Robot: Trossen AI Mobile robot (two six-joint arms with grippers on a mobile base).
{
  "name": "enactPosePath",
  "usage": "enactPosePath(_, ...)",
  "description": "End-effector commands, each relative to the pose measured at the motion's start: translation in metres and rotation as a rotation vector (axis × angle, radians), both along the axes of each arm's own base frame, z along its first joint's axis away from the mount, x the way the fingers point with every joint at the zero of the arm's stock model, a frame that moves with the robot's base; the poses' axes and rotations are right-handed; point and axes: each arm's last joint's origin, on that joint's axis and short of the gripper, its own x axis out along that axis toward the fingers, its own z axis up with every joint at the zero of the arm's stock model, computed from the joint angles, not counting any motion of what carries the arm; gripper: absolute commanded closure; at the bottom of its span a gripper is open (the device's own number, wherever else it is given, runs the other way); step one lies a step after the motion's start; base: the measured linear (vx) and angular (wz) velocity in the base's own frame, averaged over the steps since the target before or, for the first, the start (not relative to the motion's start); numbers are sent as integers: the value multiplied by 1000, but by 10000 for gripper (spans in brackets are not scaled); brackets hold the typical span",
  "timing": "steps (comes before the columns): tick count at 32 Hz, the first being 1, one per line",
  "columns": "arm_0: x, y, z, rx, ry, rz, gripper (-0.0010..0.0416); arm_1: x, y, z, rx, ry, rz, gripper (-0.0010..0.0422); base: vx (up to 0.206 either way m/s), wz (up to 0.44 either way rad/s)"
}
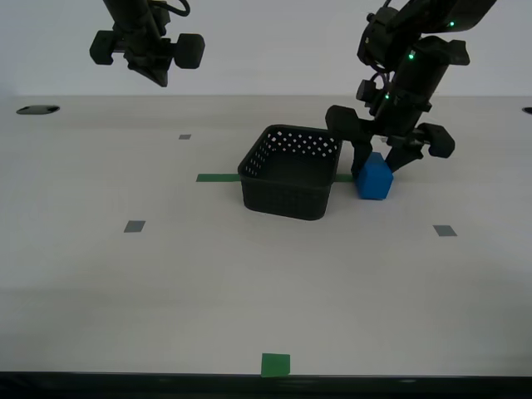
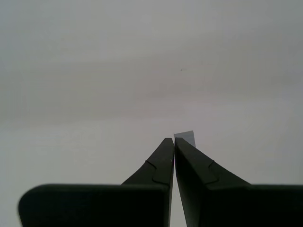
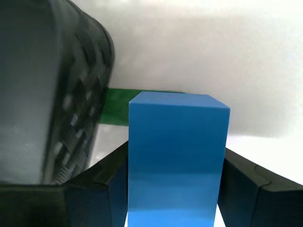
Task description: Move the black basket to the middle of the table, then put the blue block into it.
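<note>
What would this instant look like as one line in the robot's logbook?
black basket: mid-table, empty | blue block: on table beside basket | first claw: jaws flanking block | second claw: shut, raised, empty

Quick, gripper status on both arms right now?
My first gripper: jaws against both sides of the blue block, which stands beside the black basket.
My second gripper: shut, holding nothing, raised above the table.
</note>
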Motion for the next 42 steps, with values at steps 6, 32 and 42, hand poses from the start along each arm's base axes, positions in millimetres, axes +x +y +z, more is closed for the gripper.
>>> enactPosePath(6, 2, 2, 35, 1, -8, 59, 407, 0, 0, 0, 1, -5, 0, 412, 0, 0)
enactPosePath(32, -7, 51, 104, 355, -291, 304, 275, 2, 0, 2, -4, -27, 0, 412, 0, 0)
enactPosePath(42, -8, 52, 104, 356, -289, 306, 5, 3, -1, 2, -5, -33, 0, 412, 0, 0)
